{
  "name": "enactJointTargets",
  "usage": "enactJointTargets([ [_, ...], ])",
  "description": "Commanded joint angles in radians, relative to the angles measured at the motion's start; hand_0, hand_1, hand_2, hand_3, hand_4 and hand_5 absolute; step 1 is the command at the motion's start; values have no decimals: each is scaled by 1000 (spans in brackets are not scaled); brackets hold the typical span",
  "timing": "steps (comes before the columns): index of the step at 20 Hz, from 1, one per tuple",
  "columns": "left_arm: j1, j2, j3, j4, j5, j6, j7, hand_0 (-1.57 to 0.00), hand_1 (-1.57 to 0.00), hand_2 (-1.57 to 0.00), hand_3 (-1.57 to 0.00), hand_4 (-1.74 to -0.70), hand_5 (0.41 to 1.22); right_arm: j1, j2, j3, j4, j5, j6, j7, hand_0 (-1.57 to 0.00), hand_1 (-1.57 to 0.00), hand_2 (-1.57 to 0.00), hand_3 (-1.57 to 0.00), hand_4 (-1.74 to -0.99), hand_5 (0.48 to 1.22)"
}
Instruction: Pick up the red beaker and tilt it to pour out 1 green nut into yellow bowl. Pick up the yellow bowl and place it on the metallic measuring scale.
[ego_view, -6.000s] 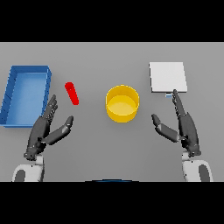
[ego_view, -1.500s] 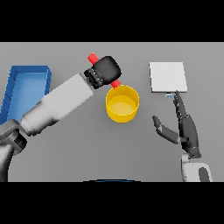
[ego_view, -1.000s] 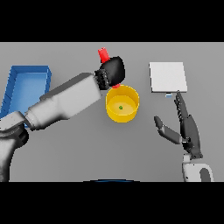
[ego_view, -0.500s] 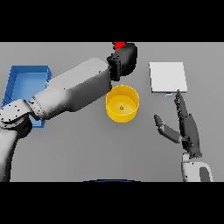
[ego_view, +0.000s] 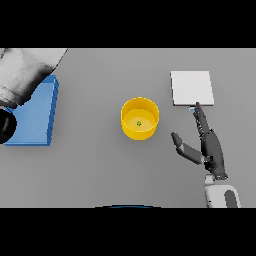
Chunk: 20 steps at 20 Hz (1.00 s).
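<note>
Plainly done with the pour, judging by one green nut (ego_view: 139, 123) lying on the floor of the yellow bowl (ego_view: 140, 134); leaves the carry to the metallic measuring scale (ego_view: 192, 88) as the step in hand.

Find the bowl upright near the middle of the grey tabletop (ego_view: 100, 165), apart from the scale lying flat to its right and further back; find a blue tray (ego_view: 30, 117) well apart at the left edge. See nothing of the red beaker; see nothing of the left hand either, only the white and grey left arm (ego_view: 27, 70) filling the upper left corner over the tray. Find the right hand (ego_view: 209, 145) low over the tabletop to the right of the bowl and just in front of the scale, fingers (ego_view: 201, 120) straight, thumb held apart, clamped on nothing, touching neither bowl nor scale.

Expect a light, stiff bowl with smooth plain walls, so probably slippery under dark fingertips; not likely fragile. Take hold at the rim on the near right side, thumb inside and fingers outside, or wrap round the wall from the right; cannot tell which suits the span of the hand. Keep it level in the lift, lest the loose nut roll and jump the rim; set down squarely on the pale plate, not hanging over an edge.

Read no brand, label or writing anywhere: none on bowl, scale or tray.
</note>
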Motion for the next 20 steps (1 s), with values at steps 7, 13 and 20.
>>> enactJointTargets([
  [7, 148, 196, 463, 145, 428, 74, 128, -1571, -1571, -1571, -1545, -1739, 1221, -31, -20, -12, 30, -10, 10, -7, 1, 1, 1, 1, -1125, 601],
  [13, 444, 231, 620, 27, 635, 266, 344, -1571, -1571, -1571, -1564, -1740, 1221, -32, -36, 5, 25, 14, 18, -10, 1, 1, 1, 1, -1134, 632],
  [20, 851, 198, 707, -341, 822, 396, 535, -1571, -1571, -1571, -1570, -1741, 1221, -20, -44, -4, 39, -6, 35, -39, 1, 1, 1, 1, -1141, 673],
])
